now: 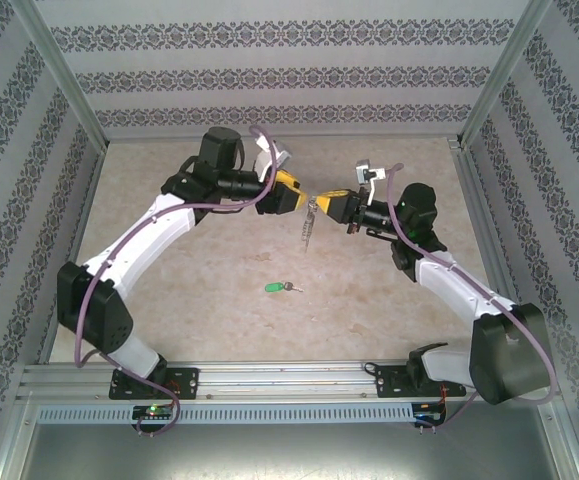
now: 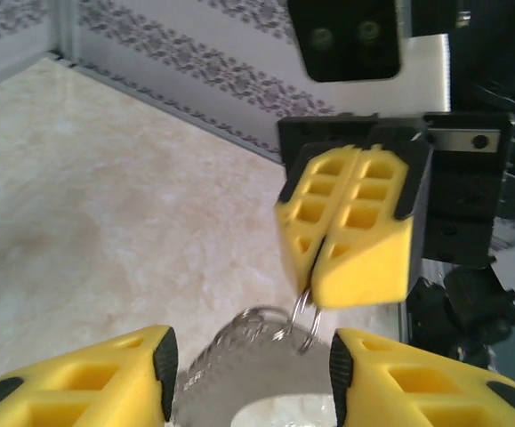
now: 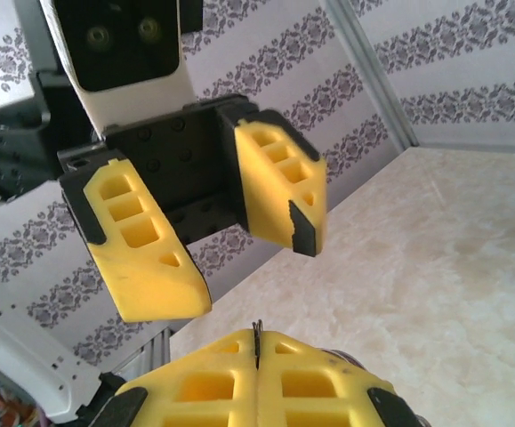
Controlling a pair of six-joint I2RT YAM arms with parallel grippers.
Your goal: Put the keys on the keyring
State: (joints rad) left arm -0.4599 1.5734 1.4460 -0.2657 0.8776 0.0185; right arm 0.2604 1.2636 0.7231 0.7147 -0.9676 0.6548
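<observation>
1. Your right tool (image 2: 325, 283) is pinching the thin dull-grey metal oval keyring (image 1: 309, 228) between closed yellow pads. It is holding the keyring in the air above the middle of the beige marbled counter (image 1: 199, 320), with the chain fringe dangling below.
2. Your left tool (image 3: 239, 267) is facing it, just beside it, with its jaws standing open and gripping nothing.
3. The tiny key with a bright green plastic head and short silver blade (image 1: 275, 287) is lying flat on the counter toward the near edge, well apart from both tools.
4. You are probably dealing with a light, stiff, slippery key, so pinching the green head is looking safest. The thin loop is likely to swing.
</observation>
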